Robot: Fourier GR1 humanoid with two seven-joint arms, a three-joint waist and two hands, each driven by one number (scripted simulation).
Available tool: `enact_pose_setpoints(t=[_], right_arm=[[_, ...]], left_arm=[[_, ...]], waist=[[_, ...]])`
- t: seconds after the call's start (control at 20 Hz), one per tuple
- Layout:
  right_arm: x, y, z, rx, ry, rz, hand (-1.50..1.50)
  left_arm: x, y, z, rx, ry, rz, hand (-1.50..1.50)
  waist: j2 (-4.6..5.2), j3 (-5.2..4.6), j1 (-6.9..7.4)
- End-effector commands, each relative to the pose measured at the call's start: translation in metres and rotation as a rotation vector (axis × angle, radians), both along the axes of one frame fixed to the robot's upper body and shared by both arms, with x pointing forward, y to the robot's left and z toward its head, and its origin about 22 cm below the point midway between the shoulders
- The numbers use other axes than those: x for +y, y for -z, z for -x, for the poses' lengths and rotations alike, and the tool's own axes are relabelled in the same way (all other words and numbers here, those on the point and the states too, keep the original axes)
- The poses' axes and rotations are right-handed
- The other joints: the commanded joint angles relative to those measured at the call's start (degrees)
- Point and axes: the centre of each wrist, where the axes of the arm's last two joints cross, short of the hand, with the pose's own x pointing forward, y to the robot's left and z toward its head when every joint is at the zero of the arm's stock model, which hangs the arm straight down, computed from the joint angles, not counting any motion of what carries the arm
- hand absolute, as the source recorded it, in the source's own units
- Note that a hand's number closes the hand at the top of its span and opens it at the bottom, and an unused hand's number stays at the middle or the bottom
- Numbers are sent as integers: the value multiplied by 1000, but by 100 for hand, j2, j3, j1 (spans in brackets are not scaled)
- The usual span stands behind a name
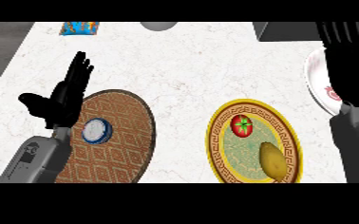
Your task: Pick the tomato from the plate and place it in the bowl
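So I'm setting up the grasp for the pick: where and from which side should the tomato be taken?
Take the tomato by its round red flanks, coming down from above. It sits stem-up on the yellow-rimmed plate, and the potato lies apart toward the near right, so its sides look free. The right hand, raised at the far right edge, seems nearer.

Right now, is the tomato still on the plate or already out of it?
On the plate. The tomato sits in the upper part of the yellow-rimmed plate, above a potato, with neither hand touching it.
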Motion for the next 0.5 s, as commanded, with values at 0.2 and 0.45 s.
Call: enact_pose_setpoints(t=[0.2,0.45], right_arm=[[48,118,39,542,4,199,150],[30,151,64,377,547,148,-150]], left_arm=[[-21,-1,9,10,55,-60,0],[-27,16,19,67,39,-50,0]], waist=[[-6,-38,119],[-37,-15,-205]])
